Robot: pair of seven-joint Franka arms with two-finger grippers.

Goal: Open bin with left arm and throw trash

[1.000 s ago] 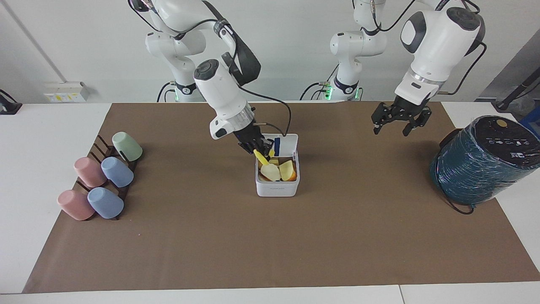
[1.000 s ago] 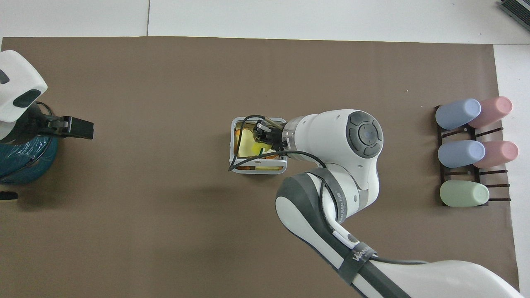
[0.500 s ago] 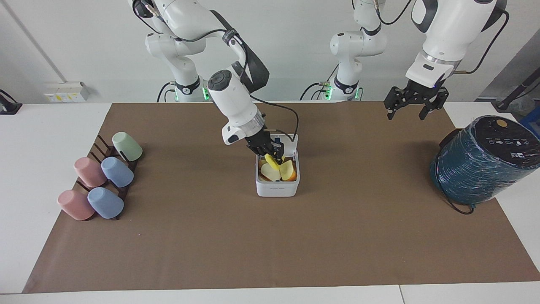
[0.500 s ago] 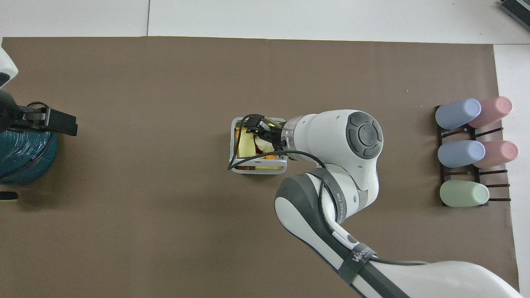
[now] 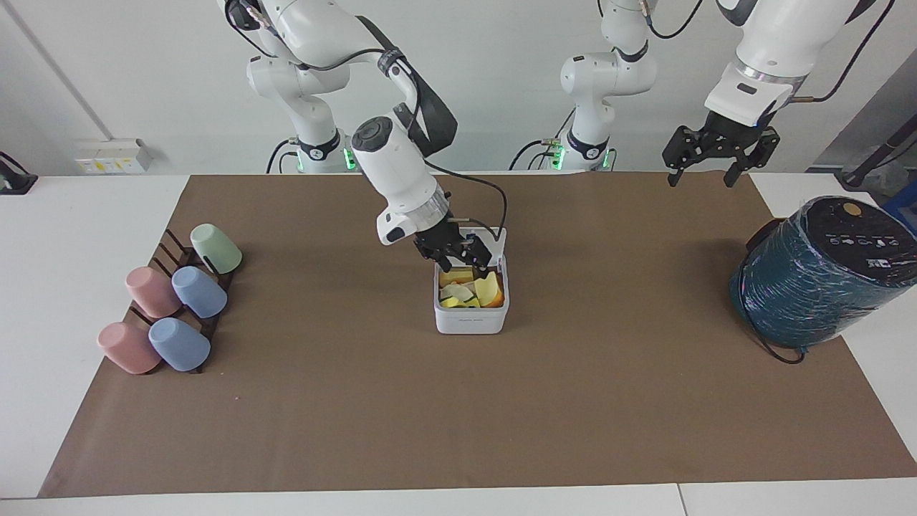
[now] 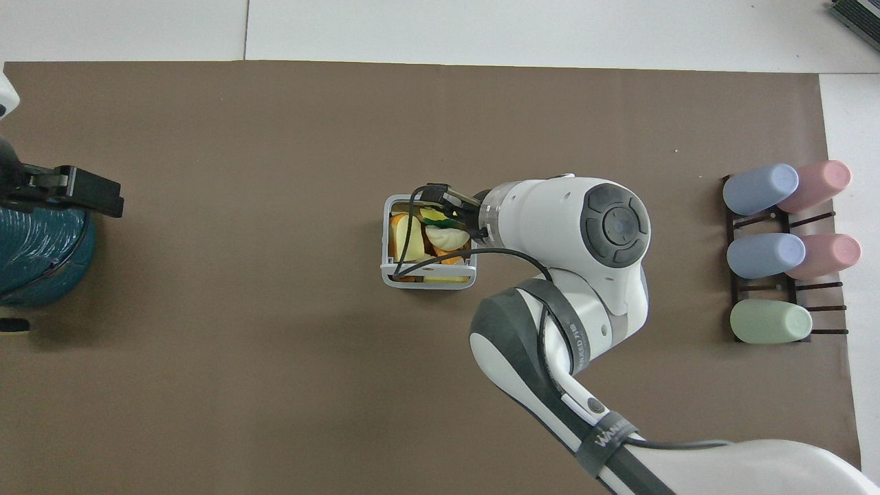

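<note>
The white bin (image 5: pixel 471 319) stands mid-mat with its lid (image 5: pixel 494 242) hinged up on the side nearer the robots. Inside lie the cream-white lump (image 5: pixel 457 292), the bright yellow ragged piece (image 5: pixel 450 303) and the pale yellow wedge with the orange patch (image 5: pixel 488 288). My right gripper (image 5: pixel 456 252) hangs open and empty just over the bin's mouth. In the overhead view the right gripper (image 6: pixel 440 206) covers part of the bin (image 6: pixel 385 240). My left gripper (image 5: pixel 709 161) is open and empty, raised high over the mat's corner at the left arm's end.
A big dark teal wrapped cylinder (image 5: pixel 817 279) stands at the left arm's end of the table. A dark rack with several pastel cups (image 5: pixel 172 308) lies at the right arm's end. The brown mat (image 5: pixel 458 416) covers the table.
My right gripper carried the yellow piece over the bin, opened and dropped it in; it now lies among the other scraps. My left gripper rose.
</note>
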